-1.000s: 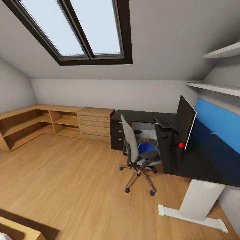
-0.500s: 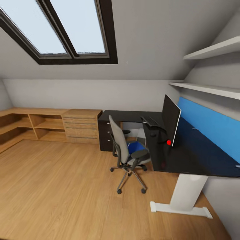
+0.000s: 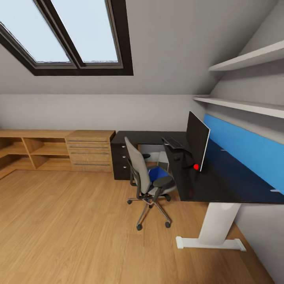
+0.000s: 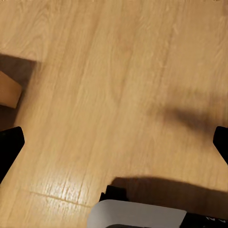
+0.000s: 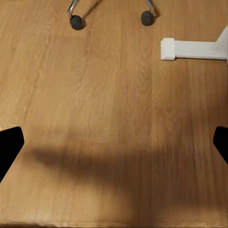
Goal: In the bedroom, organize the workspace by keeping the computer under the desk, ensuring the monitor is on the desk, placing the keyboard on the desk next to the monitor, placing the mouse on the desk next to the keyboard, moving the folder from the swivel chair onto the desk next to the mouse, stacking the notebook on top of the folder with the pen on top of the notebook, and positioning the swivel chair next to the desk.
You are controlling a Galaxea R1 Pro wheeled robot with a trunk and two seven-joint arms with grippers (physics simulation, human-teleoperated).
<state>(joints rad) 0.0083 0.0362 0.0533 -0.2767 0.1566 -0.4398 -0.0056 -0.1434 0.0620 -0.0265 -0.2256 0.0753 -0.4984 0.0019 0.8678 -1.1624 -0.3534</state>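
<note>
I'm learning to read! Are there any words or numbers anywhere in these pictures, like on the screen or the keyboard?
No words or numbers can be read here.
Monitor: dark screen, just a red dot at its corner, no writing.
Keyboard: keys too small to read.
Left wrist view: tiny pale marks at the lower corner, too blurred to read.

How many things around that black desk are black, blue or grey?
Black: 4, the desk, the monitor, the keyboard, the mouse
Blue: 2, the wall panel, the folder on the chair seat
Grey: 1, the swivel chair
Total: 7
</note>
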